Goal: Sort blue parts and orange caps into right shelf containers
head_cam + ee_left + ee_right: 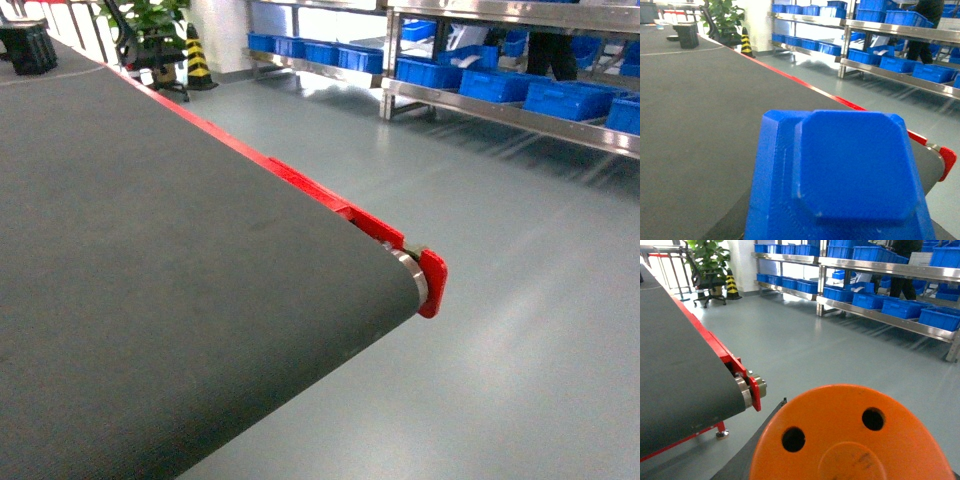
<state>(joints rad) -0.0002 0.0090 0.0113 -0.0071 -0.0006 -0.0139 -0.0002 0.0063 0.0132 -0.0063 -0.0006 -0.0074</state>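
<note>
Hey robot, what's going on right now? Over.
Grippers themselves partly seen. Blue part fills left wrist view, orange cap fills right. Blue crates on shelves across open floor. Conveyor belt at left.

Grippers aside, the robot's own body is out of sight in all three views.

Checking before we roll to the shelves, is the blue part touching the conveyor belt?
Cannot tell. In the left wrist view the blue part fills the foreground over the belt, but its underside is hidden; the head view doesn't show it.
</note>
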